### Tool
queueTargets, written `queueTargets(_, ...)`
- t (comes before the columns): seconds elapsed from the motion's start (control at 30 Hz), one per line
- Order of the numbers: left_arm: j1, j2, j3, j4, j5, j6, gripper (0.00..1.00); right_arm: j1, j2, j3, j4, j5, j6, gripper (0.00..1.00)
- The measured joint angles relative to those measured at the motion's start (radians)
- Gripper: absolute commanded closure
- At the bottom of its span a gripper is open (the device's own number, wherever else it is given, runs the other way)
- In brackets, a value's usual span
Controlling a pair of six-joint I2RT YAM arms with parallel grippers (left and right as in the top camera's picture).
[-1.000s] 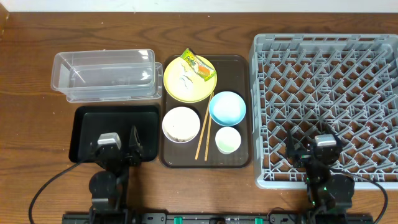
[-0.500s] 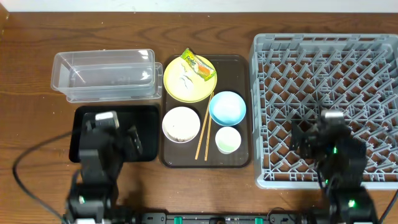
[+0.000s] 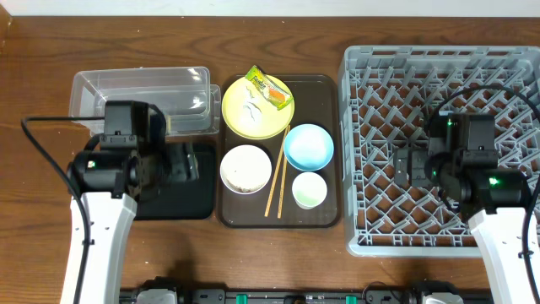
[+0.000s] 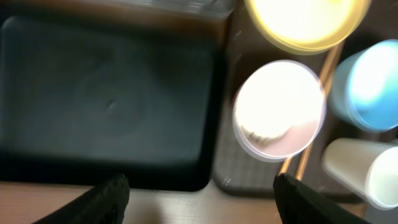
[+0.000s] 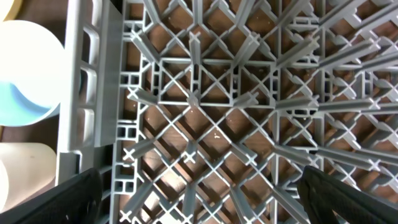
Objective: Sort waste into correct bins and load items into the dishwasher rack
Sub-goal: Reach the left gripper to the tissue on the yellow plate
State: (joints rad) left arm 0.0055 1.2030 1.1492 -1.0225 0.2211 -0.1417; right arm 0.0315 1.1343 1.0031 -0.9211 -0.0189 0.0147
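The yellow plate (image 3: 257, 114) holds the yellow-green wrapper (image 3: 268, 89) and the white tissue (image 3: 251, 108). The white-pinkish bowl (image 3: 245, 168) with rice grains, the blue bowl (image 3: 308, 146), the pale cup (image 3: 309, 189) and the chopsticks (image 3: 278, 173) lie on the brown tray. My left gripper (image 3: 181, 165) is open and empty over the black tray (image 3: 190, 203). The blurred left wrist view shows that gripper (image 4: 202, 199), the black tray (image 4: 106, 99) and the bowl (image 4: 280, 106). My right gripper (image 3: 405, 166) (image 5: 202, 199) is open and empty above the grey rack (image 3: 439, 76) (image 5: 236, 93).
The clear tub (image 3: 139, 93) stands behind the black tray. The brown serving tray (image 3: 329, 215) sits between the black tray and the rack. The blue bowl (image 5: 25, 74) and cup (image 5: 25, 168) show left of the rack wall in the right wrist view.
Both arms have risen from the table's front edge and reached away from it. The left now hangs over the black tray, the right over the rack. No object has moved.
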Motion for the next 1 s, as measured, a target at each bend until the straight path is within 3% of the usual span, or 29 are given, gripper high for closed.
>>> queueTargets(0.27,-0.017,0.077,0.030,0.275,0.060,-0.021,0.23,0.000,0.000,0.000,0.003,-0.008,0.000,0.01)
queueTargets(0.6,-0.179,0.366,0.153,0.581,0.016,-0.027,0.23,0.000,0.000,0.001,0.003,-0.009,0.000,0.01)
queueTargets(1.0,-0.290,0.694,0.153,0.679,-0.103,-0.027,0.26,0.000,0.000,0.001,0.005,-0.010,0.000,0.01)
